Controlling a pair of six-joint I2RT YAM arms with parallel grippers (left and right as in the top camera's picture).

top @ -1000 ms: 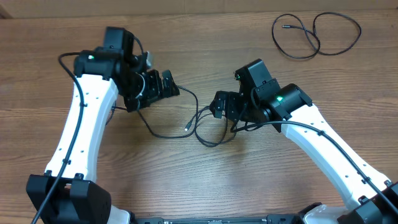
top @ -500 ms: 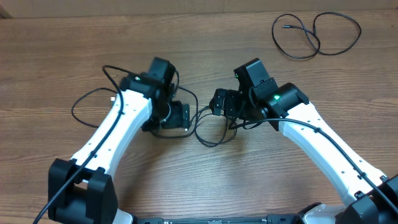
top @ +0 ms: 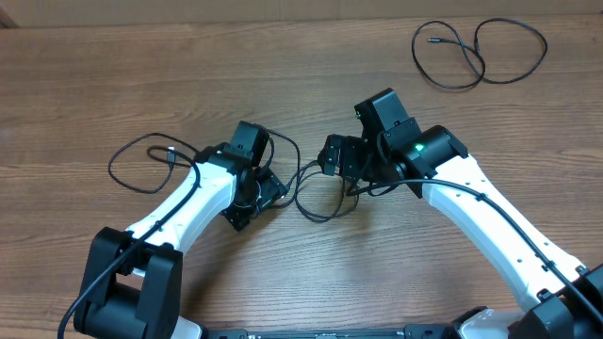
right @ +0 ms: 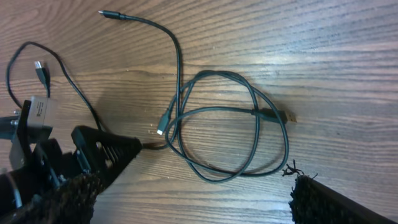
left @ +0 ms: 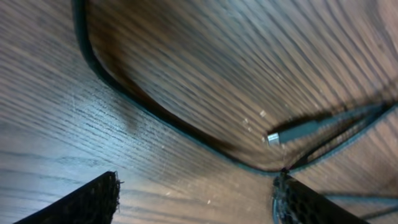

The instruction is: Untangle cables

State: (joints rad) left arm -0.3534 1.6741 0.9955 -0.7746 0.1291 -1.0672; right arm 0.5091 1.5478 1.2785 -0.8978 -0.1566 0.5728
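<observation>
A small tangle of thin black cables (top: 316, 196) lies at the table's middle, between the two arms. In the right wrist view it shows as overlapping loops (right: 230, 134) with plug ends. My left gripper (top: 273, 191) is low over the tangle's left end, open; a cable strand (left: 155, 118) and a silver-tipped plug (left: 292, 132) lie just ahead of its fingers, and the strand brushes the right fingertip (left: 286, 186). Nothing sits between the jaws (left: 196, 196). My right gripper (top: 326, 160) hovers over the tangle's right side, open and empty (right: 186, 202).
A separate black cable (top: 141, 162) lies looped at the left of the table. Another one (top: 476, 52) lies spread out at the far right. The left gripper's finger (right: 109, 149) shows in the right wrist view, close to the loops.
The left arm dropped low beside the tangle, its jaws narrowing slightly. A cable now lies looped at the left. The right arm stayed put.
</observation>
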